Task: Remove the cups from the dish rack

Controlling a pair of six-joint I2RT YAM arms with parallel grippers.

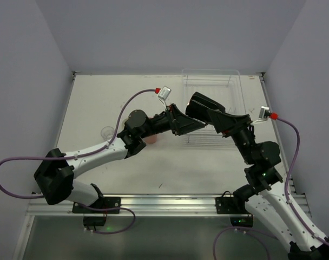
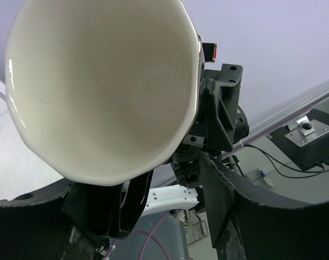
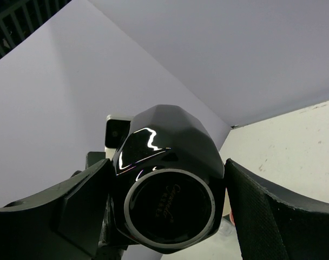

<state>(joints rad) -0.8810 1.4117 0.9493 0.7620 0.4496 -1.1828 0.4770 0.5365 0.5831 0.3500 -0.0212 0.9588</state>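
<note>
Black cup fills right wrist view, base toward lens, pinched between fingers of right pincer, raised over left edge of dish rack. Mouth points at left pincer, white inside facing its lens. Looks like hand-over, so left arm can set it down on its side. Left fingers flank handle; gripping or not, cannot tell.

Off-white, lightly speckled tabletop filled the enclosure. Plain pale lavender-grey walls stood along its left, far and right edges. Silver aluminium rail ran along the near edge. Lighting was even, shadows soft.
</note>
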